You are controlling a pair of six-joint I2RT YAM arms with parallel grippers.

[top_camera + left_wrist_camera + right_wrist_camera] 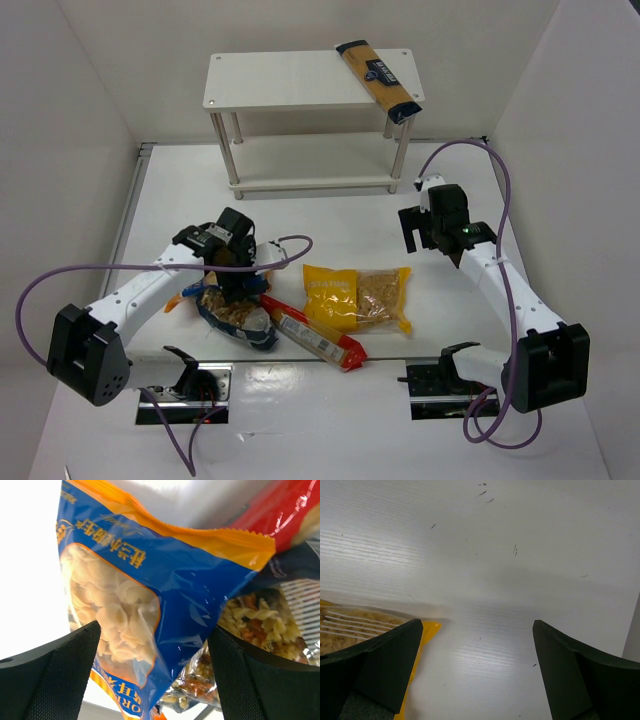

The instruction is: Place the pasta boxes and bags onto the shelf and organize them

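The left pincer (154, 677) stood wide astride the blue-and-orange bag (150, 595) at the lower left of the top view. That bag overlapped the dark-blue clear bag (245, 322), beside the long red packet (318, 340). The right pincer (477, 672) gaped wide over bare worktop (520, 555), right of the central yellow bag (358, 297). The long tan-and-navy packet (378, 78) lay on the top right end of the shelf (280, 82), upper centre.

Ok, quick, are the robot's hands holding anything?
Left gripper: open, jaws around the crinkly blue-and-orange pasta bag, not gripping.
Right gripper: open, empty.
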